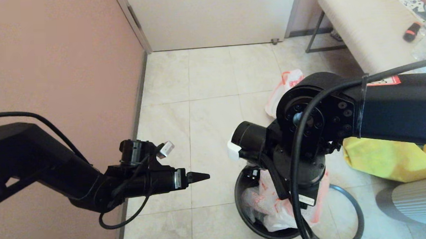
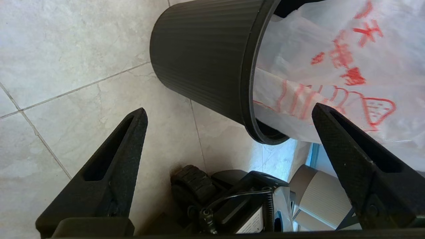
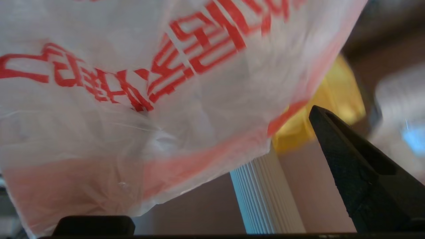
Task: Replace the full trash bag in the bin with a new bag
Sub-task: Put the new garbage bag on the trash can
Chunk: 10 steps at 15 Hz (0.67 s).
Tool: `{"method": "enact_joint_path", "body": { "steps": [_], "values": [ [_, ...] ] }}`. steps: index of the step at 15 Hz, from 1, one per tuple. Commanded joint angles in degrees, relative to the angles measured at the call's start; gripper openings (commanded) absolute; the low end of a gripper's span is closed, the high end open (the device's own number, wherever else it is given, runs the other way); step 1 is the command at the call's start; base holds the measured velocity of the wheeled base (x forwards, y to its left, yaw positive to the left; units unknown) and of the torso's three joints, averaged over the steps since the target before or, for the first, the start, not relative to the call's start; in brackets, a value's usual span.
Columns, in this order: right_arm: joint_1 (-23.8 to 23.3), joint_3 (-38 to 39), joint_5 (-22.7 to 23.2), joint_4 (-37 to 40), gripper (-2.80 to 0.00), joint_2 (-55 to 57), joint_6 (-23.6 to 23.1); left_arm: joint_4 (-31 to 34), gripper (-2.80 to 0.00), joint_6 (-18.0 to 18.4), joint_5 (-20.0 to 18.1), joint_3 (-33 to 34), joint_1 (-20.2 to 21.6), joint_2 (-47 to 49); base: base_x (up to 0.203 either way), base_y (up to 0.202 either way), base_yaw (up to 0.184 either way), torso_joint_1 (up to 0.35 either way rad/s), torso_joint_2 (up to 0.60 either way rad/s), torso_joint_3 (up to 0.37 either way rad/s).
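The black bin (image 1: pixel 240 202) (image 2: pixel 199 53) stands on the tile floor below my right arm (image 1: pixel 308 129). The full trash bag (image 1: pixel 264 200) (image 2: pixel 332 66), white with orange-red print and a pink band, fills its mouth and bulges above the rim. My right gripper (image 3: pixel 212 109) is open low over the bin. The bag's pink-banded edge (image 3: pixel 166 166) hangs across one finger and hides it; the other finger (image 3: pixel 352 166) is bare. My left gripper (image 1: pixel 201 176) (image 2: pixel 229 108) is open and empty, level with the bin's left side. A flat, empty-looking bag (image 1: pixel 287 82) lies on the floor beyond the bin.
The grey ring (image 1: pixel 355 204) lies on the floor against the bin's right side. A yellow tote (image 1: pixel 382 158) and a grey ribbed object (image 1: pixel 414 200) stand further right. A cushioned bench (image 1: pixel 361 24) is at the back right, a pink wall (image 1: pixel 50 69) close on the left.
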Motion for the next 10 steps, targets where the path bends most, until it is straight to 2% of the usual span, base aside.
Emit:
{"method": "enact_joint_path", "body": {
  "steps": [1,2,4,7,9,10],
  "values": [
    [-0.2,0.0,-3.4,7.4,0.0,1.5,5.5,-0.2,0.0,-0.1,-0.2,0.0,0.0,0.3,0.0,0.0,0.0,0.0,0.0,0.0],
    [-0.3,0.0,-4.8,10.2,0.0,2.3,9.8,-0.1,0.0,-0.1,-0.2,0.1,0.0,0.2,0.0,0.0,0.0,0.0,0.0,0.0],
    [-1.1,-0.1,-5.8,10.5,0.0,2.7,17.4,-0.1,0.0,-0.2,-0.2,0.4,0.0,-0.3,0.0,0.0,0.0,0.0,0.0,0.0],
    [-1.3,0.2,-4.3,9.7,0.0,-2.9,20.6,0.4,0.0,-0.4,0.3,2.0,0.0,-2.6,0.0,0.0,0.0,0.0,0.0,0.0],
    [-2.2,0.3,-1.5,6.9,0.0,-8.2,21.5,3.4,0.0,-0.3,2.2,3.2,0.1,-6.0,0.0,0.0,0.0,0.0,0.0,0.0],
    [-2.4,0.4,0.0,6.0,0.0,-10.7,23.7,6.4,0.0,-0.2,3.1,3.4,0.4,-8.9,0.0,0.0,0.0,0.0,0.0,0.0]
  ]
}}
